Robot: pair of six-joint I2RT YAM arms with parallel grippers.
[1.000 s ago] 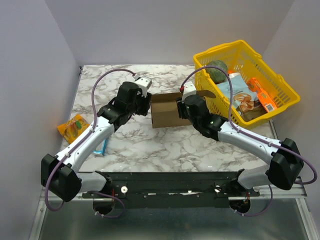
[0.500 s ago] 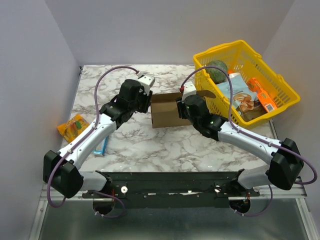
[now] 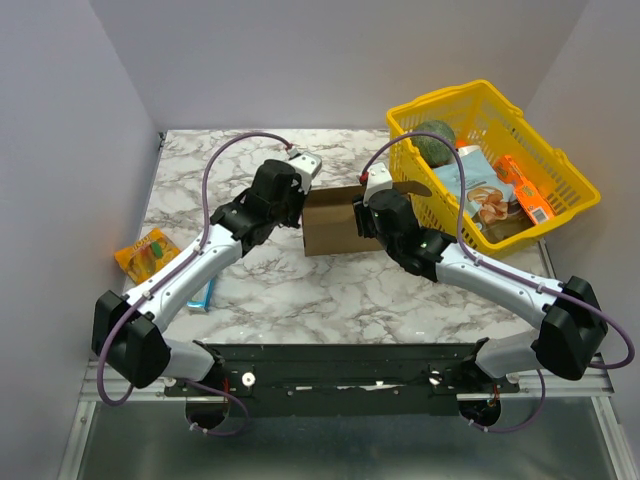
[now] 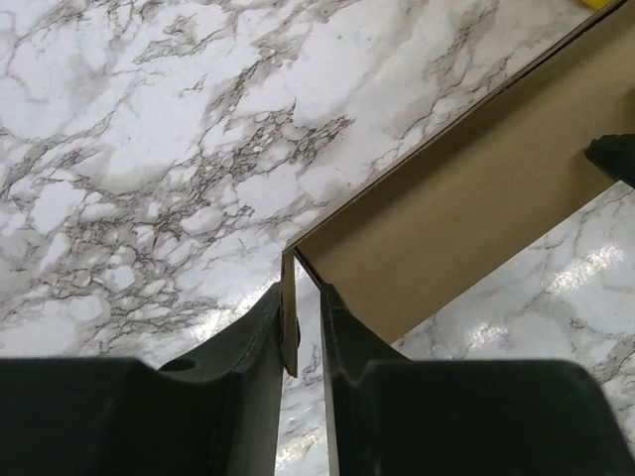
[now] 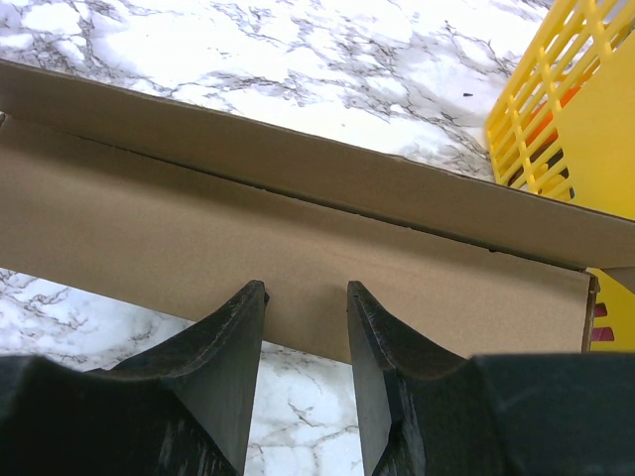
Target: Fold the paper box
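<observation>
Showing matt, unprinted brown cardboard across the paper box (image 3: 330, 228), smooth on the faces and raw at the cut edges. Gleaming softly along the polished white-and-grey marbled worktop (image 3: 300, 290). Presenting glossy yellow plastic lattice on the basket (image 3: 543, 140). Wearing matt black, faintly grainy plastic on the left end effector (image 4: 301, 291) and right end effector (image 5: 305, 293).

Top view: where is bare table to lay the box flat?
Bare marble nearside of the paper box, between the left arm and right arm; also the far-left corner. Crowded: yellow basket at right, orange packet at left edge.
</observation>
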